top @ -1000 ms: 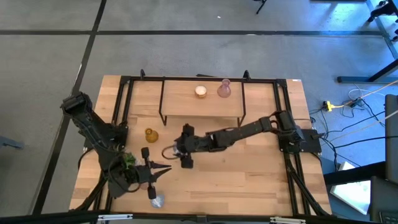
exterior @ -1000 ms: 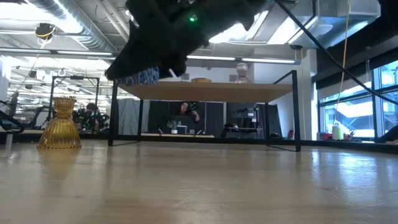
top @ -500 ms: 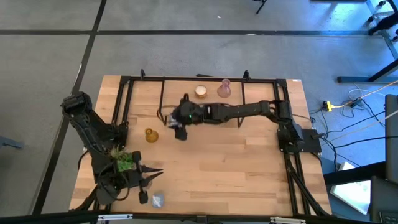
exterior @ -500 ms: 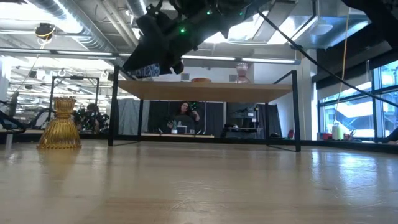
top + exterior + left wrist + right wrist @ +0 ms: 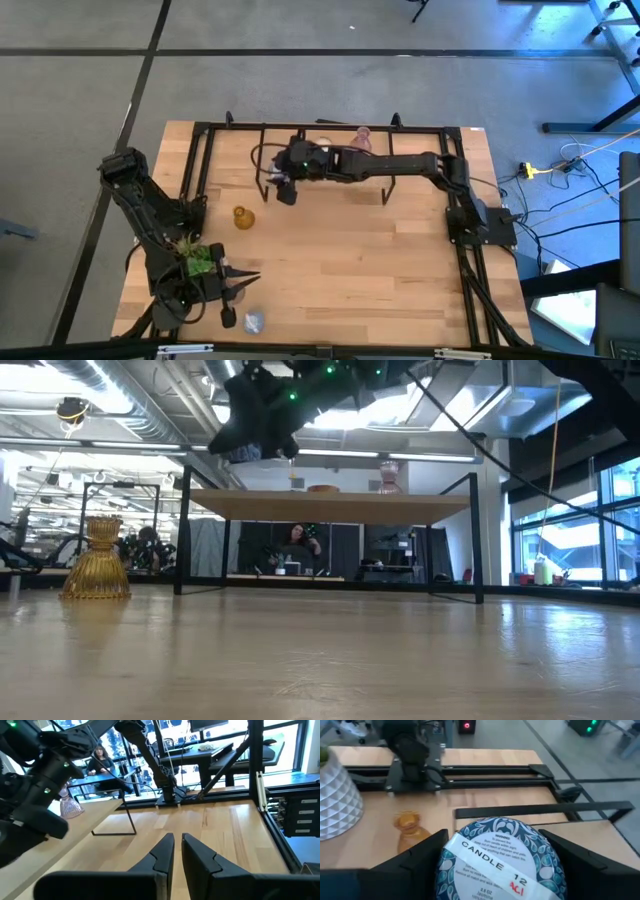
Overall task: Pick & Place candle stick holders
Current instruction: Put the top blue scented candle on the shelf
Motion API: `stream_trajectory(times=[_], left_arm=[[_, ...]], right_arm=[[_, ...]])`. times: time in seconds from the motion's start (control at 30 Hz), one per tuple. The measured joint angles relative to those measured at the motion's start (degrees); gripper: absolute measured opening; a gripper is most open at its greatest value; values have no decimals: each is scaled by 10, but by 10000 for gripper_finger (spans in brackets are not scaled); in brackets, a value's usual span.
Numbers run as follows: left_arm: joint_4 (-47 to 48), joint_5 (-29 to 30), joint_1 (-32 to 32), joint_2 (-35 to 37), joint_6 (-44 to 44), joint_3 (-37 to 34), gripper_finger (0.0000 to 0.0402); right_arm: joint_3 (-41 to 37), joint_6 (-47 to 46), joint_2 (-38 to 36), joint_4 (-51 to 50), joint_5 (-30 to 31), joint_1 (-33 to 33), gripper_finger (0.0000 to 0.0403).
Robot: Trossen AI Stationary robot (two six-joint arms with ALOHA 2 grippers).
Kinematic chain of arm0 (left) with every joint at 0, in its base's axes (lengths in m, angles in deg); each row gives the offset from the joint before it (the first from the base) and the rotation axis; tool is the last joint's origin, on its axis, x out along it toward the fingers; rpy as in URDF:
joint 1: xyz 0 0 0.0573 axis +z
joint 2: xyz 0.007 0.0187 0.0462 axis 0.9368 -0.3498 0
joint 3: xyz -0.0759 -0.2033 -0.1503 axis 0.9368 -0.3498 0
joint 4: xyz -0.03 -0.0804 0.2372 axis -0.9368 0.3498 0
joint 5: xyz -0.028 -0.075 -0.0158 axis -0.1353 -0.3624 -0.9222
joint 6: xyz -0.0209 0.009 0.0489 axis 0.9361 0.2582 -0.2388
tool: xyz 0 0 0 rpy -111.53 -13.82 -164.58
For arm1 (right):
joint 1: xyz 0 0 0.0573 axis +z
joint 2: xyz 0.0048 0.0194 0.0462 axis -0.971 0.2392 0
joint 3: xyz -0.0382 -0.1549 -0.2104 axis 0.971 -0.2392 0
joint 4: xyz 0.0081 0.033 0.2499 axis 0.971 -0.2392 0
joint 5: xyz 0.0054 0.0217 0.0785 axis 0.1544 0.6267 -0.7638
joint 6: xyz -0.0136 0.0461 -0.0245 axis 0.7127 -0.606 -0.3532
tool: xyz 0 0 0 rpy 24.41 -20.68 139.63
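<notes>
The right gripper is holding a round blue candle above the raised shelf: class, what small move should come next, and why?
Probably lower it onto the shelf. The right gripper grips the blue candle over the shelf's left end, clear of the pink holder already standing there.

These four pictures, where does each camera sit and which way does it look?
High view: above the table, looking straight down; both arms show.
Low view: at tabletop height, looking level; the right gripper hangs overhead.
Left wrist view: on the left arm, looking past its shut left gripper across the table.
Right wrist view: on the right arm, looking at the blue candle tin it grips.
Shared: the amber holder shows in the high, low and right wrist views.
</notes>
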Motion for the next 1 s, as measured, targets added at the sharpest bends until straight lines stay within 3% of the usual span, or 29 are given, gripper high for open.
stream_trajectory(times=[1.0], left_arm=[[11, 0, 0, 0, 3, 0, 31]], right_arm=[[-1, -24, 31, -12, -16, -31, 291]])
